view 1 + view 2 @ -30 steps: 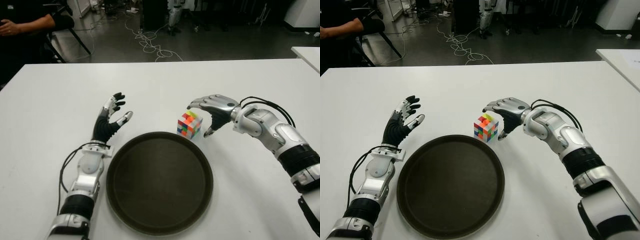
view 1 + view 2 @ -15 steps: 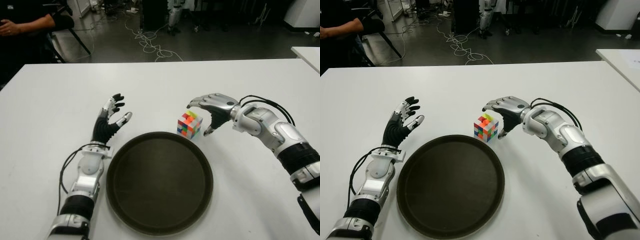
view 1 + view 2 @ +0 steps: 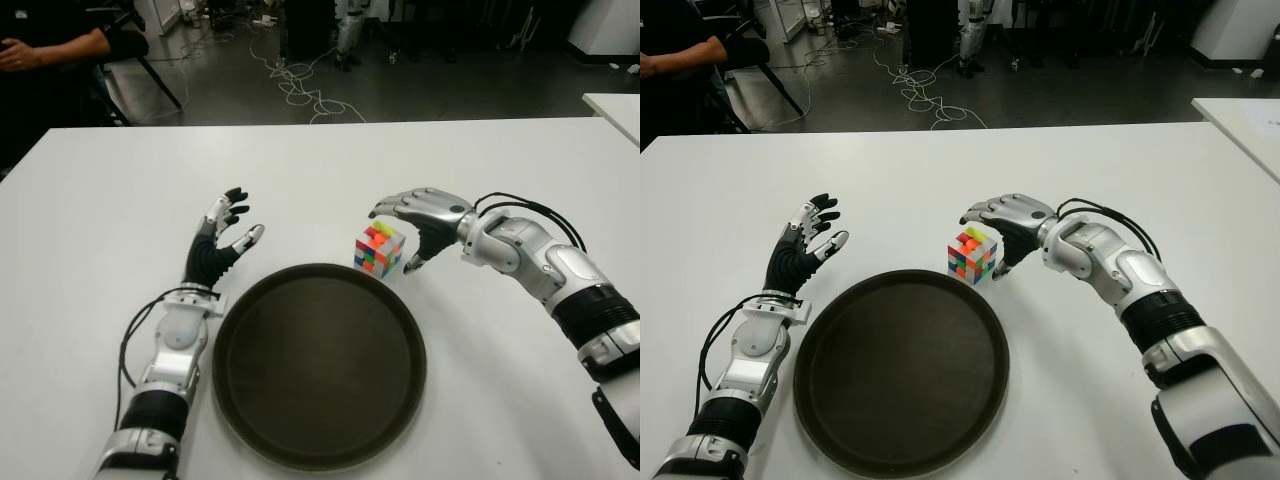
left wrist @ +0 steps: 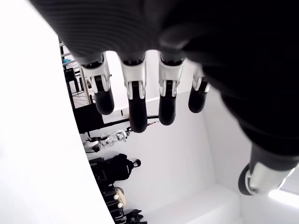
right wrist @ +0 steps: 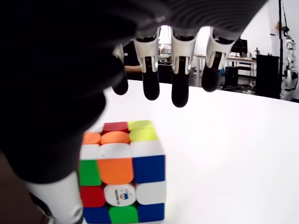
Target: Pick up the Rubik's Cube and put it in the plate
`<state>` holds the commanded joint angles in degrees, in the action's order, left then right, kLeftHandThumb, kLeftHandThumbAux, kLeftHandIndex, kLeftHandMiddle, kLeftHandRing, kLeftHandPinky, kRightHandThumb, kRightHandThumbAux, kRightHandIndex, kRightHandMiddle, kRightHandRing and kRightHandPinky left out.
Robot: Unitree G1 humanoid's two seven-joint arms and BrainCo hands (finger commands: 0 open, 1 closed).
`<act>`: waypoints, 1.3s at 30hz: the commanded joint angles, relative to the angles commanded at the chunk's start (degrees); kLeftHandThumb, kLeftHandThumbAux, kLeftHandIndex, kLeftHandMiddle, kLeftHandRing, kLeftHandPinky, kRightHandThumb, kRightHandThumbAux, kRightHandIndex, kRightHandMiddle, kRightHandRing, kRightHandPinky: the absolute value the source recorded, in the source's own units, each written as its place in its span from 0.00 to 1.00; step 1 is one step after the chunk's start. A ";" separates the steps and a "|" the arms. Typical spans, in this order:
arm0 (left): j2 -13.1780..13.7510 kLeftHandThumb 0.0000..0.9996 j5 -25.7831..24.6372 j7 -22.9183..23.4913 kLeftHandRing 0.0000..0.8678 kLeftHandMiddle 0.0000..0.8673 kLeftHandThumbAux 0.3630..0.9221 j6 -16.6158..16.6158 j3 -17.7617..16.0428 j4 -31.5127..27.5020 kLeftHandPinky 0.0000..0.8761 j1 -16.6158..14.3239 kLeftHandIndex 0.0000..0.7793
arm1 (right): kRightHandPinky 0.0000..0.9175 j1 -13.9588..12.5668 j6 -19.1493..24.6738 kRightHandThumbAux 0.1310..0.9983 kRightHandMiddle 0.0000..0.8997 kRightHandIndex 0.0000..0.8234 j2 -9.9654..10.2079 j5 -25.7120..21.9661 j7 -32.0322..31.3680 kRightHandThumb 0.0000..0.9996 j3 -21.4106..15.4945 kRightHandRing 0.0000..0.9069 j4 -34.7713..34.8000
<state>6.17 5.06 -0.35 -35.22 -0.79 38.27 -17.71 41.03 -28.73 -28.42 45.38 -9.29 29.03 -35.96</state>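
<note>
The Rubik's Cube [image 3: 379, 248] stands on the white table [image 3: 420, 160], just beyond the far rim of the round dark plate [image 3: 318, 364]. My right hand [image 3: 412, 228] arches over the cube from its right, fingers [image 5: 180, 70] spread above it and thumb low beside it. No finger is closed on the cube [image 5: 122, 172]. My left hand [image 3: 222, 235] shows to the left of the plate with its fingers [image 4: 134, 95] spread and nothing in them.
A person's arm [image 3: 50, 45] shows at the far left beyond the table. Cables [image 3: 300, 85] lie on the floor behind the far edge. Another white table's corner [image 3: 615, 105] stands at the right.
My right hand has edged slightly left, closer over the cube. The cube, the plate and my left hand stay where they were.
</note>
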 joint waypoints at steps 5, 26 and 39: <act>0.05 0.09 -0.27 0.45 0.18 0.20 0.34 0.06 -0.08 0.23 0.13 -0.10 0.14 | 0.20 0.17 0.10 0.75 0.21 0.22 0.18 0.19 0.55 0.00 0.50 0.21 -0.40; -0.34 0.10 -0.09 -0.25 0.19 0.20 0.37 -0.07 -0.30 0.92 0.14 -0.52 0.15 | 0.23 0.43 -0.57 0.77 0.23 0.25 1.88 1.26 6.29 0.00 2.61 0.23 -4.31; -0.34 0.11 -0.35 -0.22 0.20 0.21 0.38 -0.27 -0.21 1.33 0.16 -0.66 0.15 | 0.21 0.41 0.97 0.78 0.21 0.22 2.36 0.72 4.72 0.00 2.63 0.21 -4.02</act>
<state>5.83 4.71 -0.57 -35.50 -1.00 39.60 -18.36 41.44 -27.76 -26.06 46.10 -4.57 31.66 -39.98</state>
